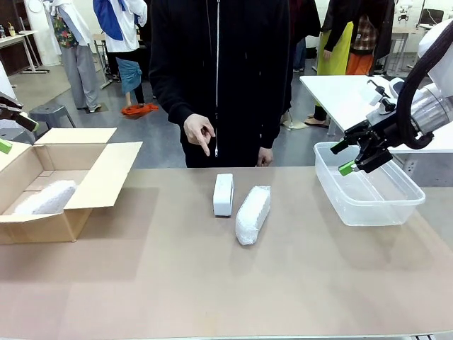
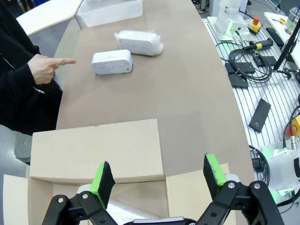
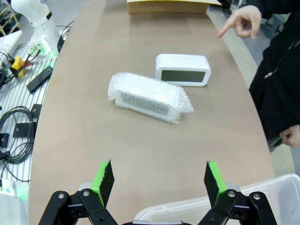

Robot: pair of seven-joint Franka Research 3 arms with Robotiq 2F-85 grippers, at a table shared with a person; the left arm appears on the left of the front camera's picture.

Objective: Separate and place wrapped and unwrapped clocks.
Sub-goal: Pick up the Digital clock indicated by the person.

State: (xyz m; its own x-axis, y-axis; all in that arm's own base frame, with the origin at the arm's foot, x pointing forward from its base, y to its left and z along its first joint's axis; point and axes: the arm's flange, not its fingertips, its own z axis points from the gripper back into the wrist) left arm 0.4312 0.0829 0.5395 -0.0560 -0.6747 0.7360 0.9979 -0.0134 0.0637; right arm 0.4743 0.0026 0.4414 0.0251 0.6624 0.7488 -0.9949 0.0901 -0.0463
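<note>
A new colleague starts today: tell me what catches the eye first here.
Mid-table lie a bare white clock and a bubble-wrapped clock side by side, with a person's hand pointing toward them. A second wrapped bundle lies in the cardboard box at left; a clear tub stands at right.

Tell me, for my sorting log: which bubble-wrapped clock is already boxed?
The left wrapped clock, lying inside the open cardboard box; the other wrapped clock lies on the table beside the bare clock.

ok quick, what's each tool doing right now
left tool: open, empty, over the cardboard box
right tool: open, empty, by the clear bin
person's hand: pointing, holding nothing
</note>
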